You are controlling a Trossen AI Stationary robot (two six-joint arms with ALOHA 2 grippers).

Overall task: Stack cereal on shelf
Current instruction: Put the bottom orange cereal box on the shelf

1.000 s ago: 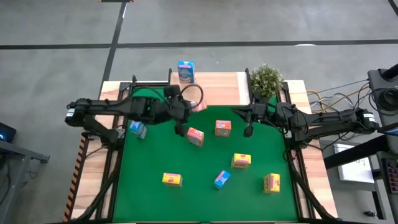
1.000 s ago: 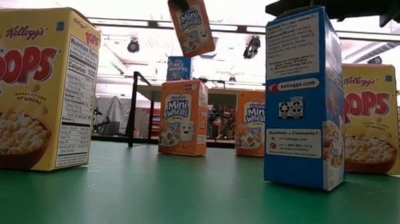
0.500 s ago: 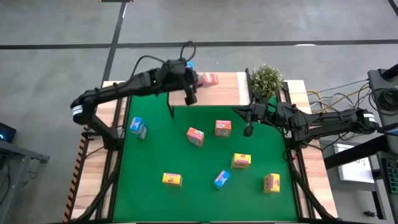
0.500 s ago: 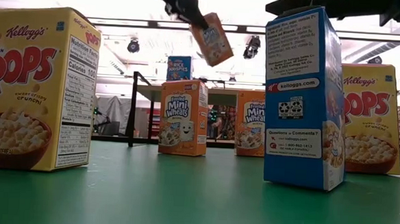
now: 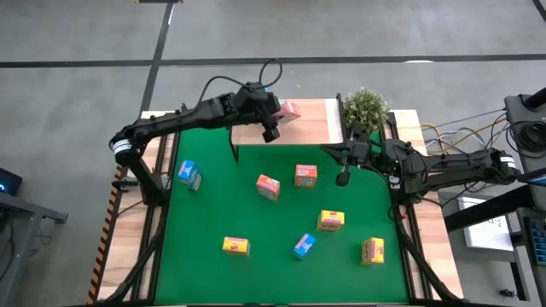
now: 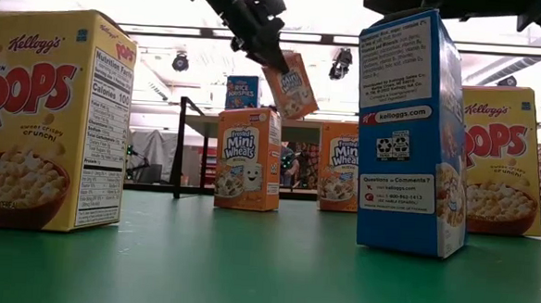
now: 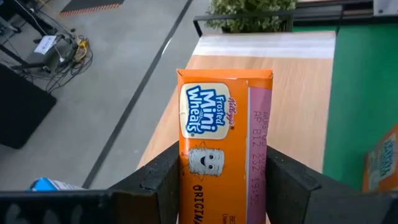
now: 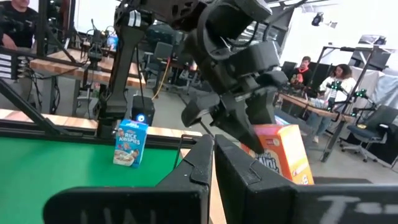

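My left gripper (image 5: 275, 119) is out over the light-wood shelf (image 5: 311, 119) at the table's far edge, shut on an orange-red cereal box (image 5: 289, 110). A blue box (image 8: 130, 143) stands upright on the shelf, hidden under the left arm in the high view. Several more boxes stand on the green mat, among them orange-red ones (image 5: 268, 186) (image 5: 306, 176), blue ones (image 5: 188, 176) (image 5: 304, 246) and yellow ones (image 5: 331, 220) (image 5: 236, 246). My right gripper (image 5: 341, 177) hangs shut over the mat's far right part and holds nothing. My left gripper pinches the orange-red box between its two fingers (image 7: 163, 180), one on each long edge of the printed front, at the box's lower end (image 7: 214, 199). The box reaches on past the fingertips. It is down at the shelf and hangs tilted (image 6: 293, 83) below the fingers.
A green potted plant (image 5: 366, 108) stands at the shelf's right end. The shelf board (image 7: 298, 81) is bare between the blue box and the plant. A third yellow box (image 5: 373, 251) stands near the mat's right edge. People sit in the room behind the table (image 8: 339, 78).
My left gripper has carried the orange-red box from above the mat's far part toward the far edge and to the right, out over the shelf, turning as it went. The box has stayed in the hold and has come lower in the low view.
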